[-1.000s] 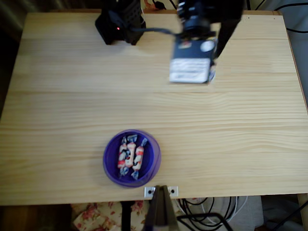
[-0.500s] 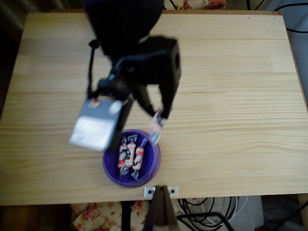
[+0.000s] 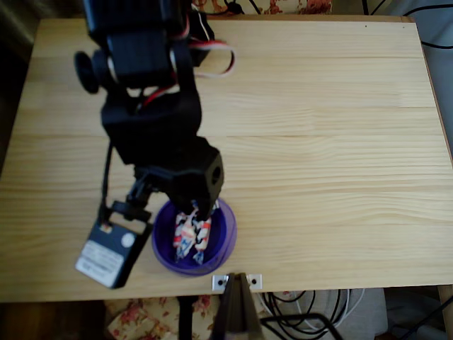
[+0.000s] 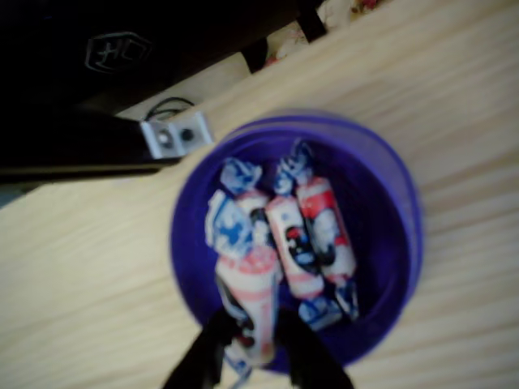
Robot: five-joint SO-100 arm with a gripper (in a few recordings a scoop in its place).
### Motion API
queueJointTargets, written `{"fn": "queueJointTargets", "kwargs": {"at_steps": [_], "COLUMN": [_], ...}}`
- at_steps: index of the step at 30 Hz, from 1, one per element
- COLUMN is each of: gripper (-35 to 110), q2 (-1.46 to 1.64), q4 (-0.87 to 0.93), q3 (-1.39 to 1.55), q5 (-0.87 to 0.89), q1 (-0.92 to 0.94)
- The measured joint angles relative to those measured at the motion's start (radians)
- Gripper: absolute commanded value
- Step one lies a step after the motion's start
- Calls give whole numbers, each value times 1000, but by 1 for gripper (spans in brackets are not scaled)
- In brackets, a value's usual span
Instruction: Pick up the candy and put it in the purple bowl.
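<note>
The jaws pinch a striped candy (image 4: 250, 304) over the inside of the purple bowl (image 4: 389, 203), apparently still gripped. Other candies (image 3: 192, 234) lie inside, on the wooden surface (image 3: 340, 142), near edge.

Black arm (image 3: 152, 127) over purple bowl (image 3: 225, 237) of candies (image 3: 192, 234).

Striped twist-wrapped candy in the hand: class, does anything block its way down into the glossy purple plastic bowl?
Nothing visible does. The hand holds the striped twist-wrapped candy just over the glossy purple plastic bowl, where other wrapped candies already lie.
</note>
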Motion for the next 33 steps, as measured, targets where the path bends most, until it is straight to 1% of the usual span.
{"fn": "queueJointTargets", "kwargs": {"at_steps": [3, 6, 9, 18, 19, 21, 25, 33], "gripper": [1, 9, 12, 11, 9, 0, 0, 0], "q2": [-18, -38, -38, -38, -38, -29, 86, 488], "q4": [-15, -18, -18, -17, -17, -17, 34, 133], "q3": [-5, -18, -46, -57, -57, -55, -18, 155], "q5": [-2, -2, -6, -17, -17, -17, -25, -60], "q1": [6, 18, 9, 9, 9, 9, 9, 9]}}
